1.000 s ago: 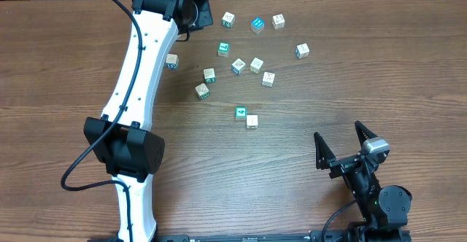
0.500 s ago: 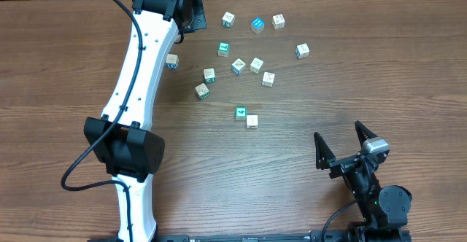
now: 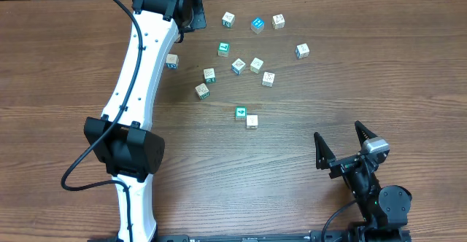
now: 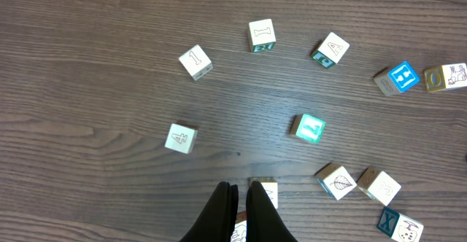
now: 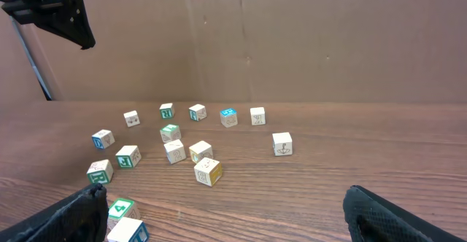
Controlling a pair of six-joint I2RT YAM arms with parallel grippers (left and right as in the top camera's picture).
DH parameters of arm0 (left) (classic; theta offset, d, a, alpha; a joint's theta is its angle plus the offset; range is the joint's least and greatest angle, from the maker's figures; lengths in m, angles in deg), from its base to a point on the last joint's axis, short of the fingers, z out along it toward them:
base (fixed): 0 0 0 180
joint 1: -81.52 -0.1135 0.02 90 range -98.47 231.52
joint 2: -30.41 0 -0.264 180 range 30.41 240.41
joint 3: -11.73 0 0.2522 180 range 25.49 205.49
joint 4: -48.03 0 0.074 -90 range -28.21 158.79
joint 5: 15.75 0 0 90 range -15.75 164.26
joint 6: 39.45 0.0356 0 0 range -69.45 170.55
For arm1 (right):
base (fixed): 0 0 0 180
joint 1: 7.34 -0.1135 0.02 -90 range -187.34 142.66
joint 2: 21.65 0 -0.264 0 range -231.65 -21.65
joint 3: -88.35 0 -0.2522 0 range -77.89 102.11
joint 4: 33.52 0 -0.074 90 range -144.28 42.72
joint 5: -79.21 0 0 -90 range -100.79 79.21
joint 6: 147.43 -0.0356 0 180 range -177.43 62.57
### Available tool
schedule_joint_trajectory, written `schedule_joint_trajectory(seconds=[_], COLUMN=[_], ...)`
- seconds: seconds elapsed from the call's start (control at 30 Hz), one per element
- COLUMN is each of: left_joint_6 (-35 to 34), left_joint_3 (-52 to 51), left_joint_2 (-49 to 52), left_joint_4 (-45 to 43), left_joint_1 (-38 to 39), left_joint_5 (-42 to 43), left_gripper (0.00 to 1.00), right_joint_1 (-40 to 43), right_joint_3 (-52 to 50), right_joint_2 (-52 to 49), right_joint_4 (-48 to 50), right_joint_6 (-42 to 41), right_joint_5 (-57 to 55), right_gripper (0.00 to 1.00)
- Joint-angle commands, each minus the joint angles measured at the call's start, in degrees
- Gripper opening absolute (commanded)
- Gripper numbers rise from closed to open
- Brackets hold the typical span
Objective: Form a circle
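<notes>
One white cube (image 4: pixel 333 48) bears an A; two others show bones. The cubes (image 3: pixel 238 66), white, pale wood and teal, lie scattered apart on the far bench (image 3: pixel 328 89). The left tool (image 4: pixel 241 202) is pinched closed high above the cubes; the right tool (image 3: pixel 338 133) gapes wide.

The bench (image 3: pixel 306 198) is dark brown wood-grain laminate, its grain running left to right in the overhead view. At its far edge stands a plain brown board (image 5: pixel 306 38) with a faint vertical seam, filling the right wrist background. Light is even, shadows small and soft.
</notes>
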Motion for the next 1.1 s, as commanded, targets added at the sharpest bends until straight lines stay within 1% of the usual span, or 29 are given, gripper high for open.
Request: schedule_joint_trajectory(seconds=[0.0,0.37,0.57,0.67,0.8,0.93,1.07], left_joint_6=[2.1,3.0,3.2,4.1,9.4,10.2,8.7], left_joint_3=[-0.2,-0.2,-0.2,-0.9,-1.1,-1.1,-1.1], left_joint_2=[-0.2,-0.2,0.6,1.2,3.2,6.3,9.4], left_joint_4=[-0.1,-0.6,-1.6,-2.0,-2.6,-2.3,-2.8], left_joint_1=[-0.3,-0.4,-1.5,-1.9,-2.0,-2.2,-3.0], left_joint_5=[-1.2,-1.2,-1.1,0.2,2.3,2.0,1.9], left_gripper=[0.04,0.04,0.08,0.16,0.54,0.67,0.68], right_joint_1=[0.2,0.2,0.2,0.2,0.2,0.2,0.2], right_joint_3=[-0.6,-0.6,-0.6,-0.6,-0.6,-0.6,-0.6], right_joint_2=[0.5,0.5,0.5,0.5,0.5,0.5,0.5], right_joint_4=[0.3,0.3,0.3,0.3,0.3,0.3,0.3], right_joint_6=[0.3,0.3,0.3,0.3,0.3,0.3,0.3], right_joint_5=[-0.4,-0.4,-0.4,-0.4,-0.4,-0.4,-0.4], right_gripper=[1.0,1.0,1.0,1.0,1.0,1.0,1.0])
